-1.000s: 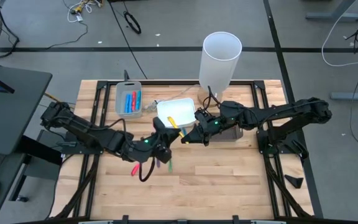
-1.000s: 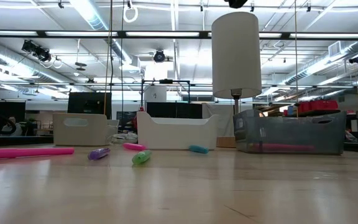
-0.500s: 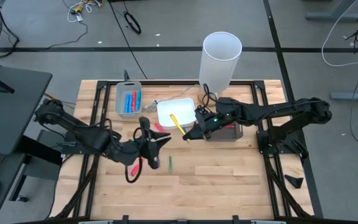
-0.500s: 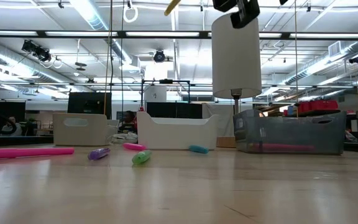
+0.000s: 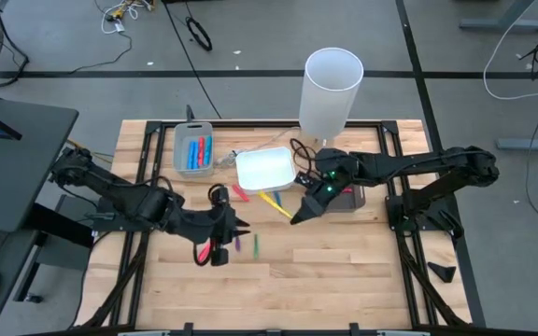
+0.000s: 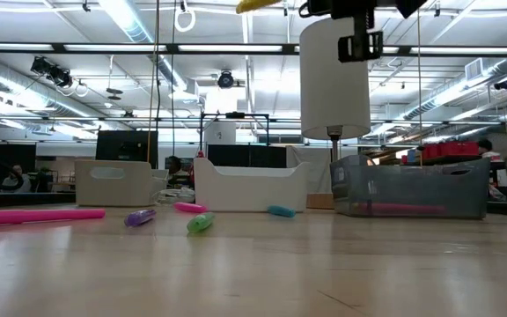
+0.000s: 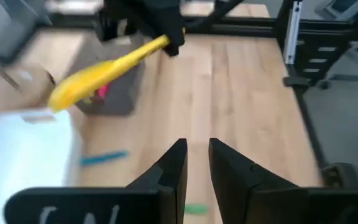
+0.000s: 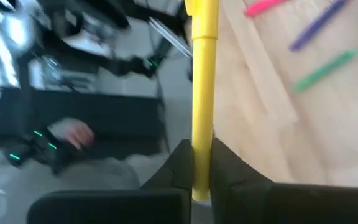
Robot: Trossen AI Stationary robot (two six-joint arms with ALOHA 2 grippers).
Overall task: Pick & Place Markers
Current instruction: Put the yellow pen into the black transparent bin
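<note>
Landmark: the white tray point(image 5: 265, 169) near the middle of the bench point(image 5: 344, 261); every place below is given from it.
Grey tray: the grey tray point(image 5: 193, 147) sits left of the white tray, near the bench's far edge, with blue and red markers point(image 5: 197, 151) inside.
Left claw: the left claw point(image 5: 220, 254) hangs over the bench left of and nearer than the white tray; fingers point(image 7: 173, 171) narrow, a slim gap between them, nothing held.
Loose markers: a red marker point(image 5: 204, 251), a purple marker point(image 5: 236, 245) and a green marker point(image 5: 256, 245) lie on the bench nearer than the white tray, just beside the left claw; a pink marker point(image 5: 242, 193) lies at the tray's near left corner.
Right claw: the right claw point(image 5: 299, 216) is just right of the white tray's near right corner, clamped on a yellow marker point(image 5: 273, 201).
Yellow marker: it slants from the claw toward the tray's near edge, raised above the bench.
Dark tray: the dark tray point(image 5: 347, 198) sits right of the white tray, partly under the right arm.
White cylinder: a tall white cylinder point(image 5: 330, 91) stands beyond the white tray, to its right.
</note>
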